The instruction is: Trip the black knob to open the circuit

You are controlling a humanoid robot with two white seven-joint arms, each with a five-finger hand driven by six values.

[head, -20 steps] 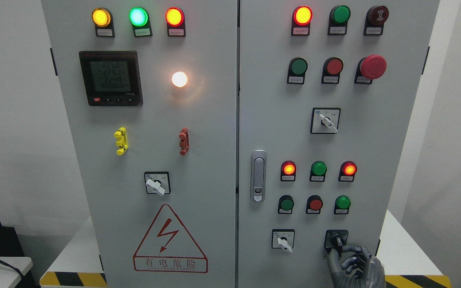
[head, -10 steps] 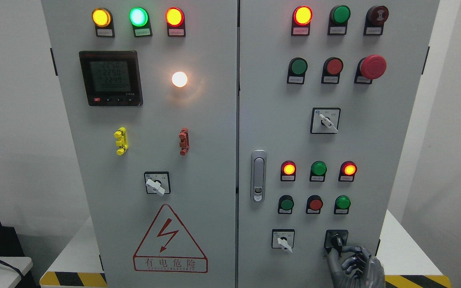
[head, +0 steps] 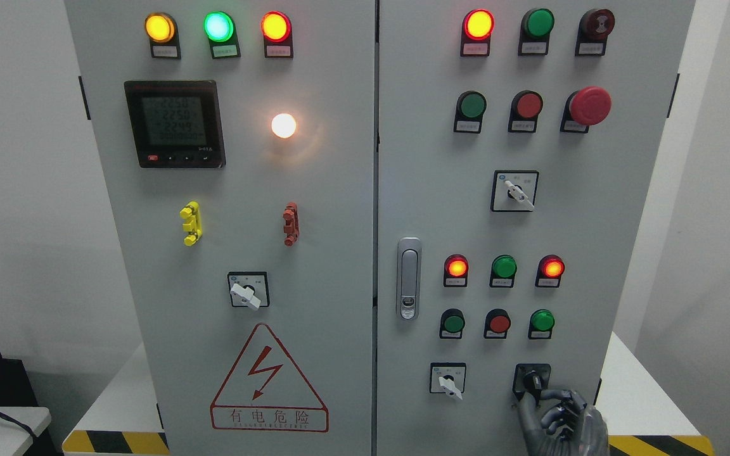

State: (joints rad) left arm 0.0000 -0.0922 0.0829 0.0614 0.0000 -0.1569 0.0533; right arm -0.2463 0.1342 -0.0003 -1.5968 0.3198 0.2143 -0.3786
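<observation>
The black knob (head: 533,382) sits on a black square plate at the lower right of the right cabinet door (head: 593,253), its handle pointing roughly up and down with a slight tilt. My right hand (head: 533,399) comes up from the bottom edge just below it. Its thumb (head: 523,415) and index finger (head: 554,394) are curled around the knob's lower end, while the other fingers are folded underneath. The left hand does not show.
A white-handled selector switch (head: 448,381) sits left of the knob, with a row of green and red push buttons (head: 499,323) and lit indicator lamps (head: 457,267) above. The door latch (head: 409,278) is further left. A yellow-black striped base edge (head: 656,444) runs below.
</observation>
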